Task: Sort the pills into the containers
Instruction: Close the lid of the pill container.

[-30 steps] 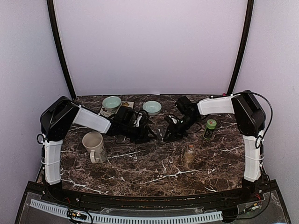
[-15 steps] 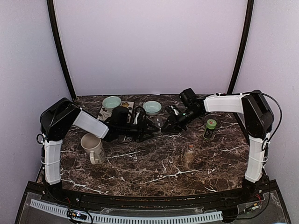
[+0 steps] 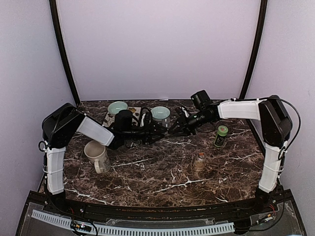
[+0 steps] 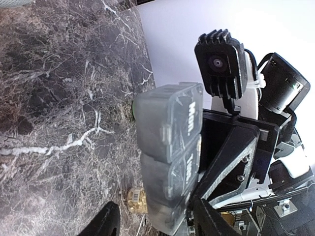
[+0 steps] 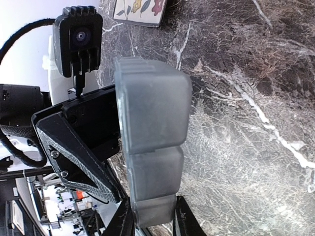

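Both arms now are raised higher above the table, the pill organizer (image 4: 170, 162) between them. Right gripper (image 5: 152, 219) is clamped on it; left gripper (image 4: 157, 221) straddles it, jaws apart, the organizer's long axis running across the fingers. Left wrist view shows lid lettering; right wrist view shows only plain casing.

Near half of tabletop (image 3: 147, 182) mostly free. Obstacles there: mug (image 3: 97, 154) toward left edge, small jar (image 3: 199, 161) right of centre. Green-capped bottle (image 3: 222, 135) near right edge. Far middle crowded: left arm (image 3: 96, 129) and right arm (image 3: 238, 109) meet at pill organizer (image 4: 162, 128). Left bowl (image 3: 117, 107) and right bowl (image 3: 160, 113) stand just behind, along far edge.
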### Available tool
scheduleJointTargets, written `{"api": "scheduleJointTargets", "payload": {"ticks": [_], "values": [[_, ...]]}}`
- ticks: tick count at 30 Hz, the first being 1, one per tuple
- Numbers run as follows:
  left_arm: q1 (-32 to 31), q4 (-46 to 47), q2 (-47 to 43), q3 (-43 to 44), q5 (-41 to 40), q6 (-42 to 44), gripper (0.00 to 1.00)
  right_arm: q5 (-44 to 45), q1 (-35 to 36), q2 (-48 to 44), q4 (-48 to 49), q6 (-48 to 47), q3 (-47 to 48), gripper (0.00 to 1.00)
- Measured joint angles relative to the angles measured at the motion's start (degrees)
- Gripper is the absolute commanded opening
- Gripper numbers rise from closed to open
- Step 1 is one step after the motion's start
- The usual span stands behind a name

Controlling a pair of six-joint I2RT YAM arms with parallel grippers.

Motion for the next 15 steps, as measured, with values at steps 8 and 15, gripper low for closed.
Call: {"api": "scheduleJointTargets", "payload": {"ticks": [8, 15], "values": [[0.0, 5.4, 0.0, -0.3, 0.2, -3.5, 0.44, -2.8, -0.1, -0.3, 6.2, 5.9, -2.2, 0.22], [0.1, 9.3, -0.4, -0.9, 0.2, -6.3, 0.31, -4.7, -0.1, -2.1, 13.9, 12.9, -5.4, 0.21]]}}
